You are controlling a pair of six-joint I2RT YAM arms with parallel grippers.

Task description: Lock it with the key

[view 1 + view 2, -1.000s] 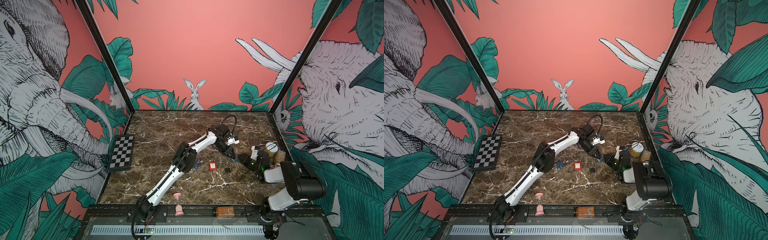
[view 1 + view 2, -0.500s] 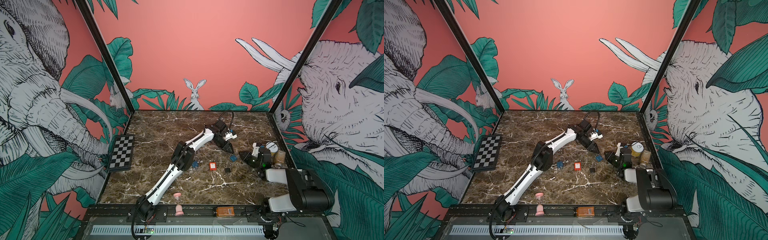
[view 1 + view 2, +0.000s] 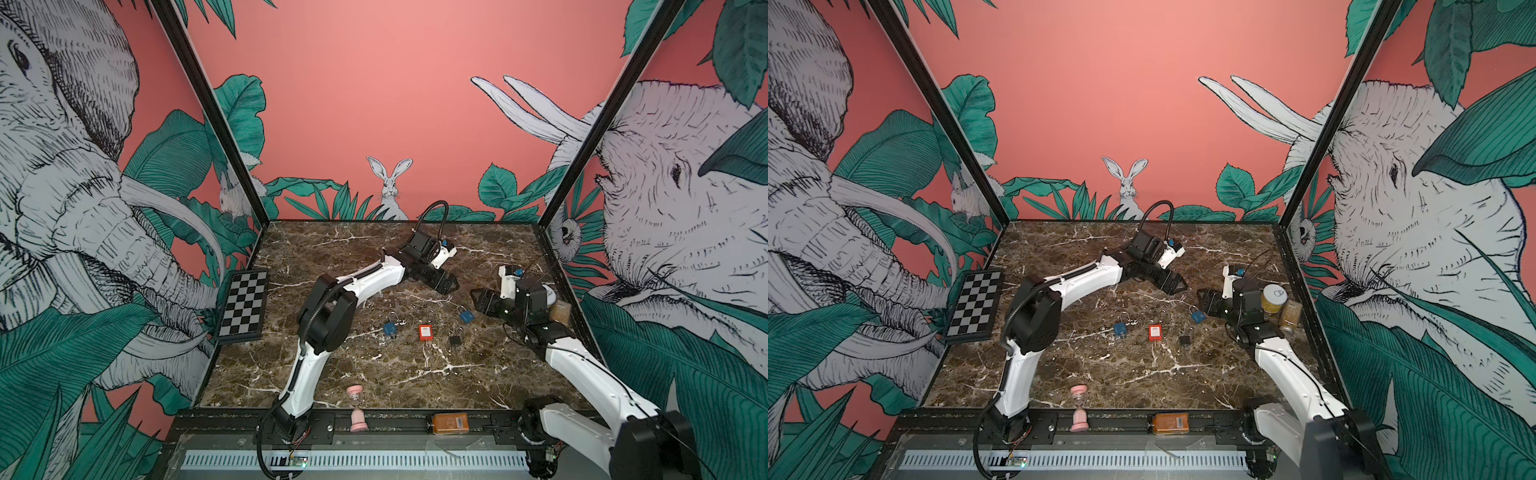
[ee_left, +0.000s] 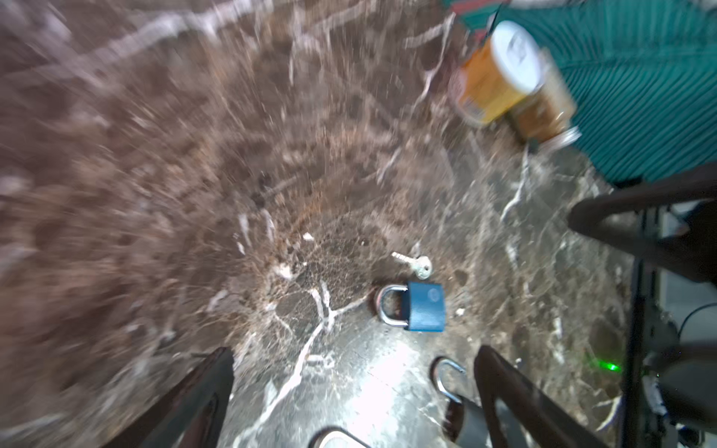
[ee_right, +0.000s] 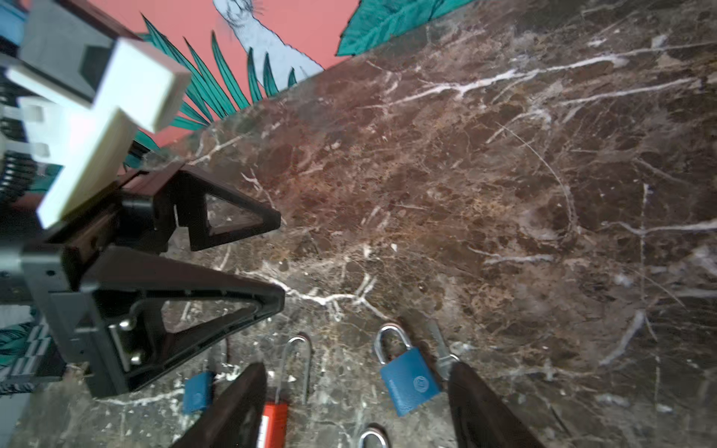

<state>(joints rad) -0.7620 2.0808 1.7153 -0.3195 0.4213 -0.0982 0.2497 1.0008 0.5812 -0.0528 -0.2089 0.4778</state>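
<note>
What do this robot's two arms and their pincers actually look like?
Both the left arm and right arm have smooth white shells joined by chunky black joints. A black cable loops over the left wrist. The left pincer and right pincer each have two dark, pointed fingers shaped like hollow triangles.

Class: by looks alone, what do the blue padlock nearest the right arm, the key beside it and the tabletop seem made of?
Blue padlock: body matt blue, perhaps painted or plastic-coated metal; shackle bright, mirror-like, likely steel. Key: pale, shiny, probably metal. Tabletop: polished brown marble or a marble-look sheet, by its white veins and glare.
</note>
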